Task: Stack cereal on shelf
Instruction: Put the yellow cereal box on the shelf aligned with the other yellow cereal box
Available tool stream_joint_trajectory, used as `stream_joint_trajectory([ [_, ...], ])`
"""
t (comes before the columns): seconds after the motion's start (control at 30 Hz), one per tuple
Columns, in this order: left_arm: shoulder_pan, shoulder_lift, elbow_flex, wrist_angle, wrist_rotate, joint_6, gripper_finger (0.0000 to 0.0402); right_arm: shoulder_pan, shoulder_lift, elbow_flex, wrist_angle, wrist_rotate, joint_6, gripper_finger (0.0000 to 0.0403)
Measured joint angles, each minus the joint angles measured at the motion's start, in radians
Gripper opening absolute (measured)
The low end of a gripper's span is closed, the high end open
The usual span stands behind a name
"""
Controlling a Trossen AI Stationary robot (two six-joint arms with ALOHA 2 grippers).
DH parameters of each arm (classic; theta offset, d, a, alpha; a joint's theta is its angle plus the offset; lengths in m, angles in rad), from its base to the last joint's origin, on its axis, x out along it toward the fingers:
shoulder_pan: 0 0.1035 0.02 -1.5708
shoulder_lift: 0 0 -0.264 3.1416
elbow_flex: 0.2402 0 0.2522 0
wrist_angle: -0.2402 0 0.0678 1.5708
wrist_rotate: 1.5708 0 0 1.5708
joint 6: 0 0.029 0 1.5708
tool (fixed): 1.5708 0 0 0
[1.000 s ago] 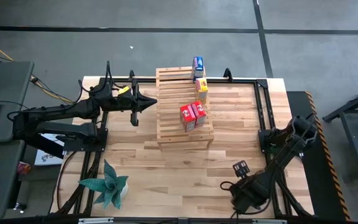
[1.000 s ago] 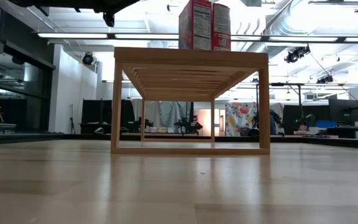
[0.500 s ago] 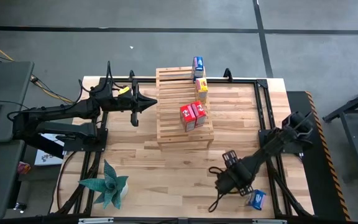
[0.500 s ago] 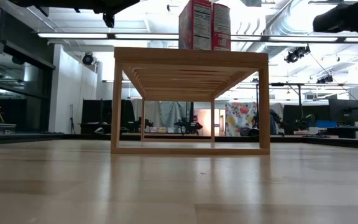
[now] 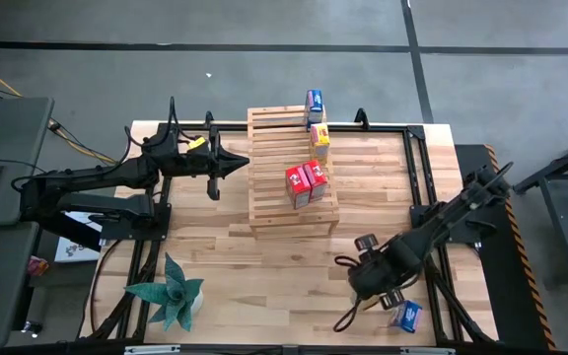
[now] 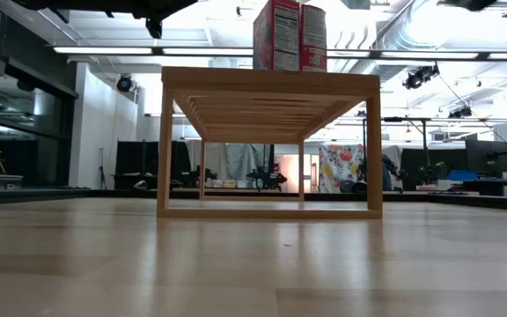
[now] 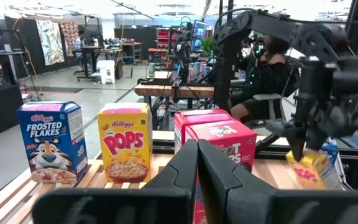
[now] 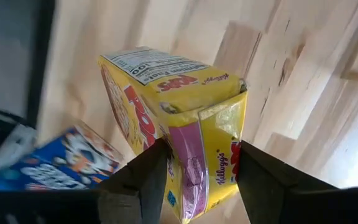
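The light-wood slatted shelf [image 5: 294,173] stands mid-table. On it stand a blue cereal box [image 5: 315,102], a yellow one [image 5: 319,141] and two red ones [image 5: 306,182]. My right gripper [image 5: 371,279] is near the table's near right part, pointing down, shut on another yellow cereal box [image 8: 179,118]. A second blue box [image 5: 409,316] lies flat on the table at the near right corner. My left gripper [image 5: 215,170] hovers shut just left of the shelf, level, holding nothing. My right gripper pinches the yellow box between its two fingers [image 8: 157,165], across its two broad faces, at the flap end [image 8: 210,146] that faces up. The fingers come from above, pointing down. The box hangs below them [image 7: 308,171], a little tilted and clear of the table.
A teal plant [image 5: 171,293] stands at the near left corner. Black frame rails [image 5: 417,168] run along the table's left, right and far sides. Bare wood lies between the shelf and the near edge.
My right gripper has moved from the near right corner toward the shelf and upward, uncovering the blue box on the table. In the low view its arm came in at the upper right, then rose almost out of the picture.
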Motion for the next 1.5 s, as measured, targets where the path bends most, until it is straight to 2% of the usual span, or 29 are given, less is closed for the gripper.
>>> stream_joint_trajectory([
  [0.1,0.003,-0.003,0.0,0.023,-0.014,0.004,0.0005,0.006,-0.081,0.0,0.05,0.039,0.011,0.0163],
  [0.27,0.016,-0.029,0.0,0.072,-0.124,0.043,0.0005,-0.003,-0.246,0.0,0.242,0.24,-0.03,0.0163],
  [0.37,0.028,-0.035,0.0,0.102,-0.135,0.043,0.0005,-0.021,-0.343,0.0,0.408,0.409,-0.153,0.0163],
  [0.47,0.029,-0.037,0.0,0.125,-0.135,0.044,0.0005,-0.063,-0.412,0.001,0.632,0.552,-0.347,0.0163],
  [0.63,0.029,-0.033,0.0,0.104,-0.135,0.123,0.0005,-0.22,-0.434,0.003,0.94,0.725,-0.709,0.0163],
  [0.77,0.029,-0.03,0.0,0.064,-0.136,0.174,0.0005,-0.427,-0.401,0.003,1.002,0.776,-0.803,0.0163],
  [0.87,0.029,-0.031,0.0,0.038,-0.136,0.163,0.0005,-0.567,-0.343,0.059,0.947,0.763,-0.798,0.0163],
  [0.97,0.029,-0.031,0.0,0.022,-0.135,0.1,0.0005,-0.653,-0.25,0.175,0.833,0.76,-0.8,0.0163],
  [1.07,0.022,-0.031,0.0,0.001,-0.125,0.067,0.0005,-0.703,-0.131,0.359,0.649,0.736,-0.727,0.0163],
  [1.27,0.006,-0.031,0.0,-0.007,-0.122,0.003,0.0005,-0.737,0.138,0.8,0.141,0.656,-0.561,0.0163],
  [1.37,0.006,-0.031,0.0,-0.007,-0.123,0.006,0.0005,-0.737,0.24,0.979,-0.012,0.598,-0.514,0.0163],
  [1.4,0.006,-0.031,0.0,-0.007,-0.127,0.007,0.0005,-0.736,0.258,0.987,-0.021,0.59,-0.506,0.0163],
  [1.5,0.006,-0.031,0.0,-0.009,-0.129,0.009,0.0005,-0.735,0.248,0.894,0.01,0.585,-0.539,0.0163],
])
